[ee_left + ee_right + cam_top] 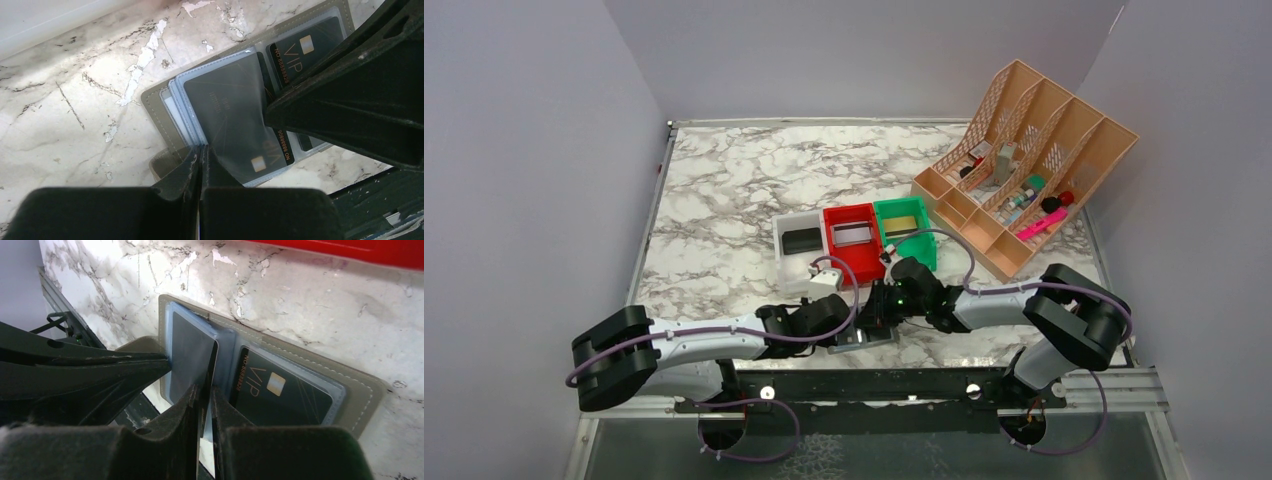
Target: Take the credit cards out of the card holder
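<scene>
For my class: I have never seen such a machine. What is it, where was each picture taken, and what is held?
Two robot arms, bolted at the table's near edge, each end in a two-finger gripper. The wide picture looks down from above; the other two come from a camera on each wrist. On the marble table stand a white bin, a red bin, a green bin and a rack; between the arms lies an open card holder. The left gripper is shut on a clear sleeve of it; the right gripper is closing on the edge of a black card. A second card sits pocketed.
</scene>
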